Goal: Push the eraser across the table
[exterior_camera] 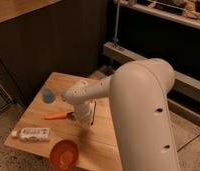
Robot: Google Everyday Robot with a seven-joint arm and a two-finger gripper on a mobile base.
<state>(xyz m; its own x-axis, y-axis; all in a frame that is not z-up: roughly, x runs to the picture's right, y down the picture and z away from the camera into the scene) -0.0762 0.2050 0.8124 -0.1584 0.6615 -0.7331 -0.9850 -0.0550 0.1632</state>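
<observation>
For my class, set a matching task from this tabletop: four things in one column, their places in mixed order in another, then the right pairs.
Things:
1. gripper
2. white tube
3. orange bowl
4. blue object

Places:
A. at the near edge of the table
B. beyond the carrot, toward the left side
C. mid-table, close to the carrot
D. lying flat by the near left corner

Pairs: 1-C, 2-D, 3-A, 4-B

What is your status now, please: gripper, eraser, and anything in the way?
Gripper part open, low over middle of table. Eraser right at the gripper, contact unclear. Carrot close by; orange bowl near front edge.
</observation>
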